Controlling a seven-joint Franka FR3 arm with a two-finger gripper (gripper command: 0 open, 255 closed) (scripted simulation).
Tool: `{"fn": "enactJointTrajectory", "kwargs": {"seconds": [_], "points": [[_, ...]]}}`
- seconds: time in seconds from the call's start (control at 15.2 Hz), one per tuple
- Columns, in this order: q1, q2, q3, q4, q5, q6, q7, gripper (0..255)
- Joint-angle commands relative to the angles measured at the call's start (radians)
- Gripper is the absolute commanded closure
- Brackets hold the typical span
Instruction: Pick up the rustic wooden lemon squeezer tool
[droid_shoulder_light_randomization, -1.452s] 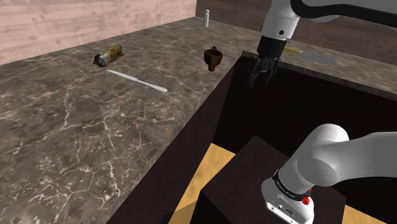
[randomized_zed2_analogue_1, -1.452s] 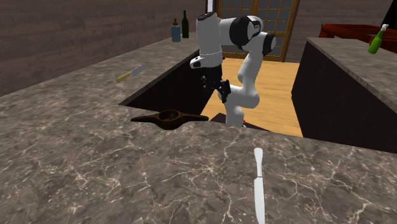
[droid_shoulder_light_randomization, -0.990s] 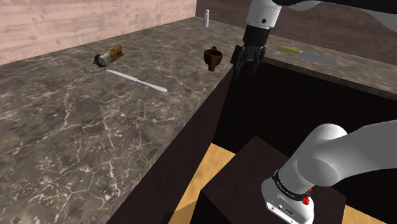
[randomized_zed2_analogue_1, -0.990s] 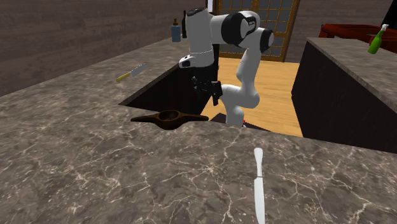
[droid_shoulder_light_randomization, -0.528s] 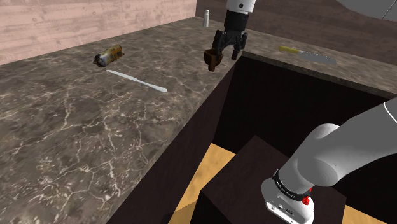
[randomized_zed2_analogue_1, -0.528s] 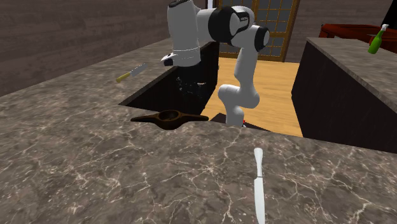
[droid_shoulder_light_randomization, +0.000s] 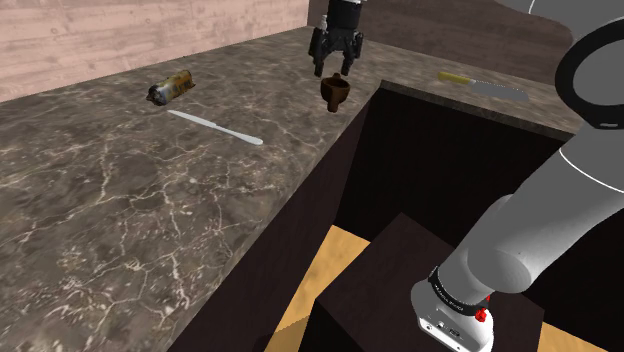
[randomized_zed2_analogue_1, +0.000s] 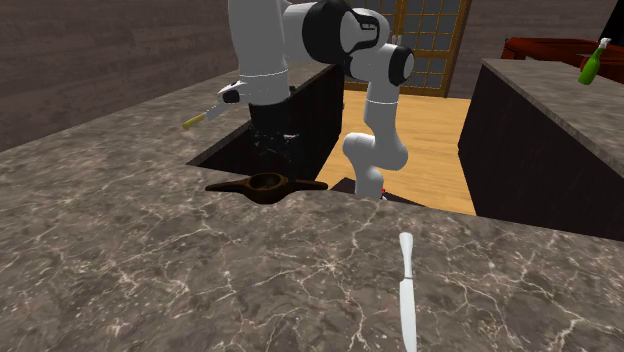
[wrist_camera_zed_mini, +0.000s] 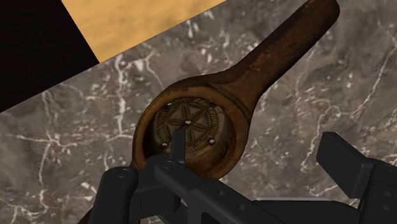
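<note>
The lemon squeezer (droid_shoulder_light_randomization: 337, 92) is dark brown wood, a round ribbed bowl with a long handle, lying on the marble counter (droid_shoulder_light_randomization: 120, 190) close to its corner edge. My gripper (droid_shoulder_light_randomization: 335, 68) hangs just above it, pointing down, fingers open. In the second exterior view the gripper (randomized_zed2_analogue_1: 270, 152) hovers over the squeezer (randomized_zed2_analogue_1: 266, 185), a small gap between them. In the wrist view the squeezer's bowl (wrist_camera_zed_mini: 191, 133) lies ahead of the gripper (wrist_camera_zed_mini: 238, 181), nearer one finger (wrist_camera_zed_mini: 124, 191), and its handle (wrist_camera_zed_mini: 289, 48) runs away diagonally. The fingers touch nothing.
A white knife (droid_shoulder_light_randomization: 215, 127) and a rusty can (droid_shoulder_light_randomization: 169, 88) lie on the counter at the shoulder view's left. A yellow-handled knife (droid_shoulder_light_randomization: 480, 85) lies on the counter beyond the dark gap (droid_shoulder_light_randomization: 450, 170). A small white shaker (droid_shoulder_light_randomization: 323, 28) stands behind. A green bottle (randomized_zed2_analogue_1: 593, 62) sits on another counter.
The arm has swung from over the dark gap toward the shoulder view's left, and the open gripper now hangs over the squeezer. The squeezer has not moved.
</note>
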Motion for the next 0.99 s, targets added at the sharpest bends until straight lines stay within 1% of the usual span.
{"fn": "enactJointTrajectory", "kwargs": {"seconds": [0.0, 0.33, 0.46, 0.53, 0.92], "points": [[0.001, 0.015, 0.001, 0.001, 0.0, 0.015, 0.0, 0], [0.001, -0.005, 0.002, -0.099, -0.001, 0.095, -0.004, 0], [0.001, -0.005, 0.002, -0.099, -0.001, 0.095, -0.004, 0], [0.001, -0.002, 0.001, -0.094, -0.001, 0.093, -0.004, 255], [0.001, -0.003, 0.001, -0.097, -0.001, 0.095, -0.005, 255]]}}
